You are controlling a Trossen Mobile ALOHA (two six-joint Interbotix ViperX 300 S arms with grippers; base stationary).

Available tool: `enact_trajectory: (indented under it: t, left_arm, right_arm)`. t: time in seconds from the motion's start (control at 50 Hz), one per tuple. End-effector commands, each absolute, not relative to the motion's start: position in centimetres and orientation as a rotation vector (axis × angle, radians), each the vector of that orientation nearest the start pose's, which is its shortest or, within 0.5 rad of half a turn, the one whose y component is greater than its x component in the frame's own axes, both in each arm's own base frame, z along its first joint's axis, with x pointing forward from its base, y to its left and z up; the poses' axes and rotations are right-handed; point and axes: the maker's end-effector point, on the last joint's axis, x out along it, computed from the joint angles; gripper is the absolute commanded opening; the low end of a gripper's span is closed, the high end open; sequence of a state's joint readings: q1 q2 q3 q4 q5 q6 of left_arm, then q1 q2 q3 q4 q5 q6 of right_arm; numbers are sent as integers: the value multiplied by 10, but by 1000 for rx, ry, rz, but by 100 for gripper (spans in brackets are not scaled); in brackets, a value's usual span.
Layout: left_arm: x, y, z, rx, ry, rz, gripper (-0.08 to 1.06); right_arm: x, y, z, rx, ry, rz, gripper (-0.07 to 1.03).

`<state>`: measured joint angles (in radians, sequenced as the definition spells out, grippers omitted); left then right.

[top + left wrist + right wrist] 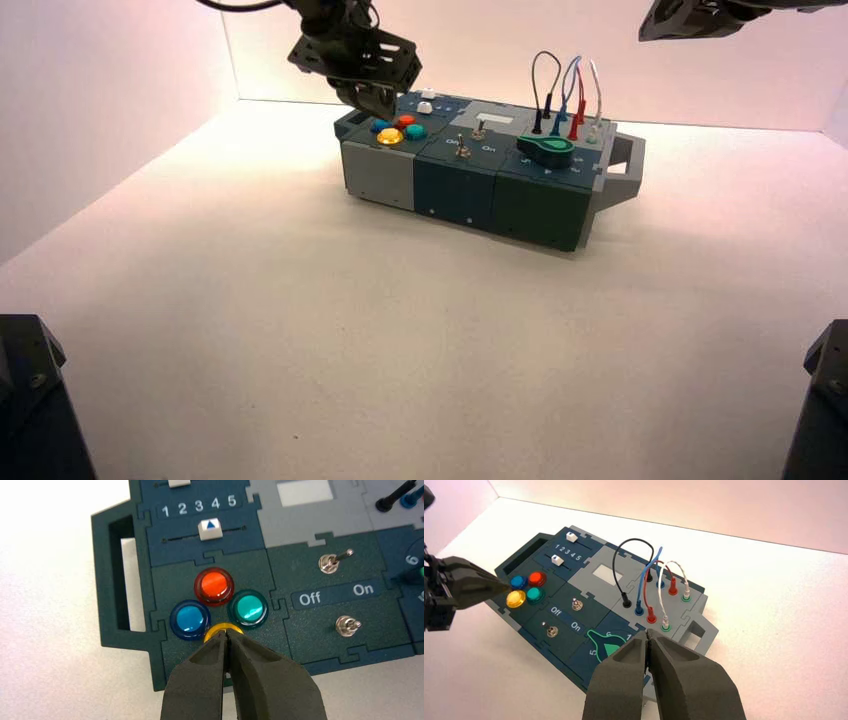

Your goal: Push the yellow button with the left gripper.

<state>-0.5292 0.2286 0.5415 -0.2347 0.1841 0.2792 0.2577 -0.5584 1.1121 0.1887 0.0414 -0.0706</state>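
The yellow button (390, 136) sits at the front of a cluster of round buttons on the left end of the box (540, 205). My left gripper (375, 103) hangs just above the yellow button, its fingers shut and empty. In the left wrist view the shut fingertips (227, 634) cover most of the yellow button (223, 628), so only its far rim shows. In the right wrist view the left gripper (504, 585) points at the cluster beside the yellow button (515, 599). My right gripper (648, 636) is shut and empty, held high over the box's right end (700, 18).
Round the yellow button are a red button (214, 585), a teal button (248, 608) and a blue button (189, 618). Farther along the box are two sliders (209, 529), two toggle switches (330, 563), a green knob (546, 150), plugged wires (565, 95) and end handles (625, 165).
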Motion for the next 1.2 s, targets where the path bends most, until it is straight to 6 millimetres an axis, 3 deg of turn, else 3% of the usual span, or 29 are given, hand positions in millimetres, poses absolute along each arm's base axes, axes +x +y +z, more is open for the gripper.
enact_trajectory:
  t: [0.02, 0.22, 0.34, 0.44, 0.6, 0.98, 1.2]
  left_arm:
    - [386, -236, 82, 258, 854, -556, -3]
    - [385, -231, 101, 241, 771, -544, -3]
    - [382, -218, 115, 220, 709, -516, -3]
    - [382, -194, 126, 187, 673, -463, -3]
    - [381, -167, 130, 164, 653, -404, -3]
    - [373, -133, 144, 136, 566, -325, -3]
    - [369, -128, 146, 133, 541, -315, -3]
  right_arm:
    - [287, 78, 166, 40, 572, 227, -2]
    - [287, 77, 165, 40, 573, 225, -2]
    - [287, 77, 165, 39, 569, 225, -2]
    - [287, 76, 165, 39, 567, 223, -2]
    - [287, 76, 167, 40, 556, 223, -2]
    - [279, 68, 177, 52, 486, 204, -2]
    - [276, 62, 181, 59, 429, 187, -2]
